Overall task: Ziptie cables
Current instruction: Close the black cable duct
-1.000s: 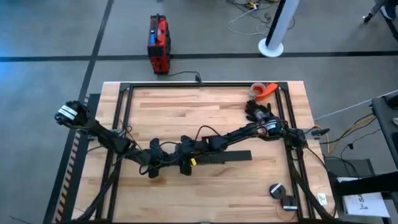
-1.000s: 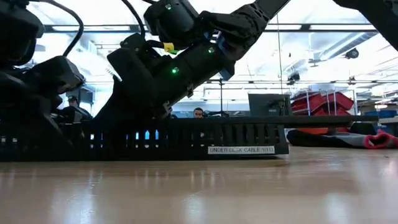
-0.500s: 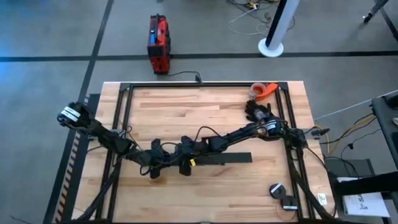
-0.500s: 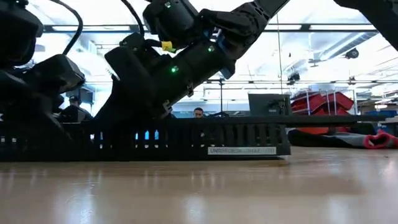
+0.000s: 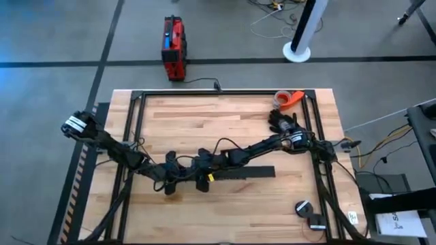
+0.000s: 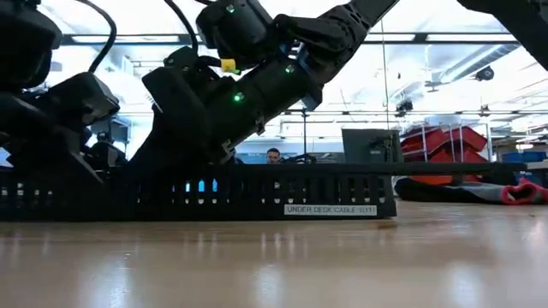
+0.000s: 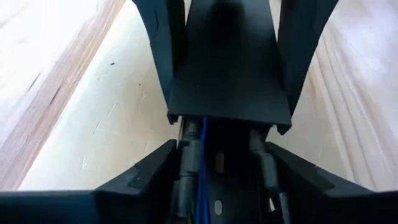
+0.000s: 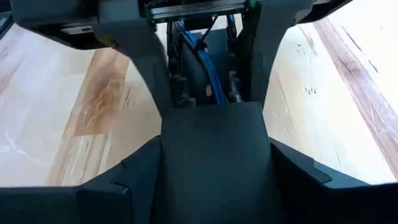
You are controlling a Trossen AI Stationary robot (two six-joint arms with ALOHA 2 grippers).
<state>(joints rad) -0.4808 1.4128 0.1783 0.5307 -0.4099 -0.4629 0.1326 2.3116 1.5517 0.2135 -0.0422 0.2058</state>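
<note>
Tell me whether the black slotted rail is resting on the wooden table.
Touching. The low view shows the black slotted rail sitting flat on the wooden table, no gap beneath.

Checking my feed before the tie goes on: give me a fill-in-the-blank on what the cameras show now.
1. The left gripper and right gripper meet over one end of the black slotted rail, the end on the ___ arm's side.
2. The wires lying in the rail are ___.
3. The rail's white label reads UNDER ___ CABLE.
4. The red box stands on the ___, beyond the table.

Missing words: left; blue; DESK; floor.
</note>
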